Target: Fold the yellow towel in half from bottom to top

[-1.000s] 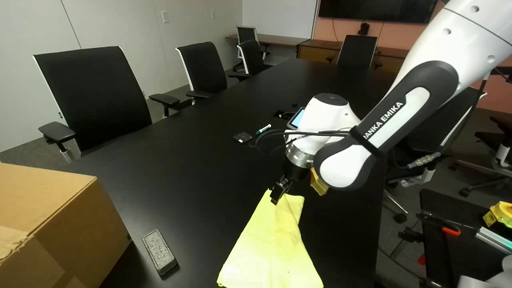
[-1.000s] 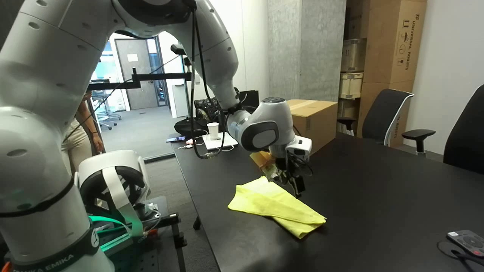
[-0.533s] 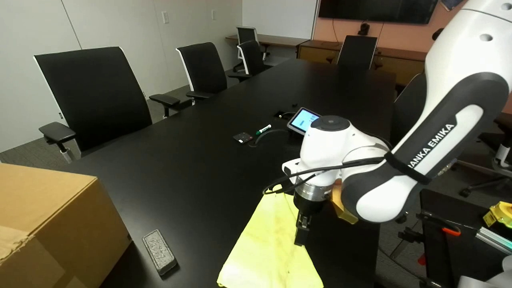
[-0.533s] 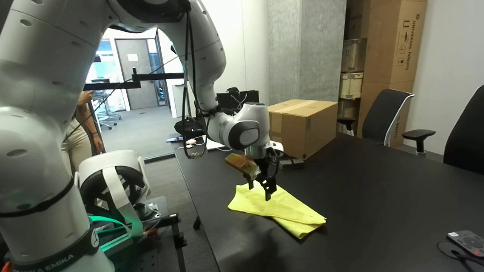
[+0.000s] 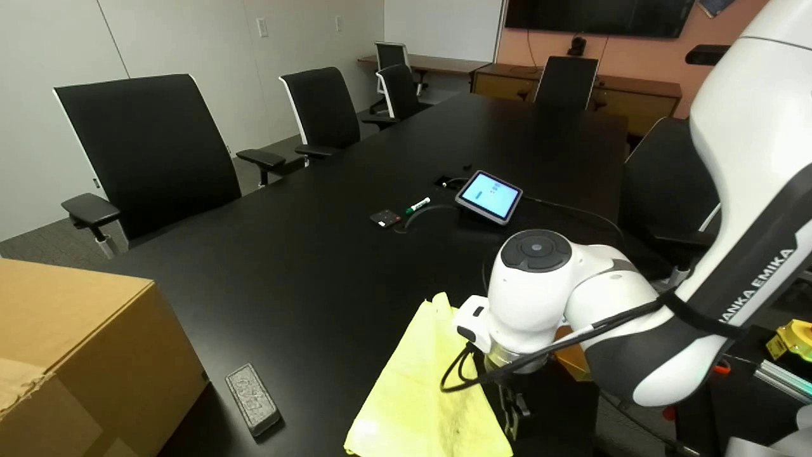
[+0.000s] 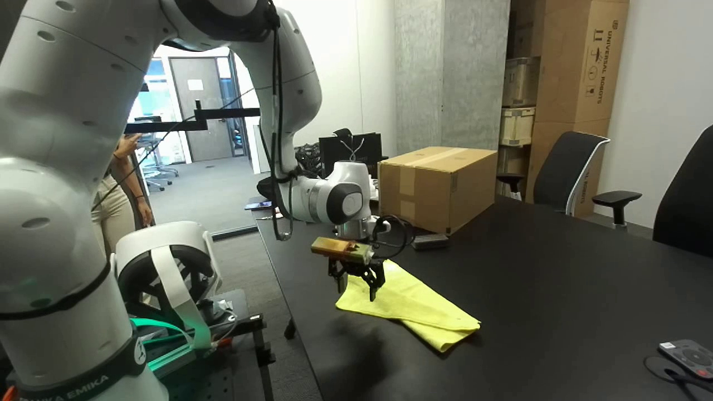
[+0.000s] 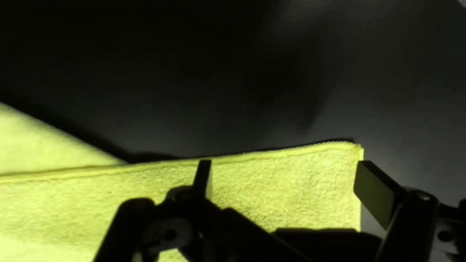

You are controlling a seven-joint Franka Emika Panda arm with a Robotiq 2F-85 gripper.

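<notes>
The yellow towel (image 5: 419, 400) lies on the black table in an exterior view, with creases and overlapping layers. It also shows in an exterior view (image 6: 415, 303), with one layer lying askew over another. My gripper (image 6: 357, 291) is open and empty above the towel's end. It is also seen in an exterior view (image 5: 512, 416) beside the towel's right edge, partly hidden by the wrist and cables. In the wrist view my gripper (image 7: 285, 182) has its fingers wide apart over a towel corner (image 7: 287, 185). One finger is over the cloth, the other at its side edge.
A cardboard box (image 5: 95, 362) and a grey block (image 5: 252, 400) stand on the table (image 5: 304, 298). A tablet (image 5: 489, 197), a green marker (image 5: 418, 205) and a small dark device (image 5: 385, 219) lie farther off. A remote (image 6: 689, 356) lies in an exterior view.
My gripper has moved along the towel from one end toward the other and turned, so both spread fingers now show. The towel looks unchanged. The tablet has come out from behind the arm.
</notes>
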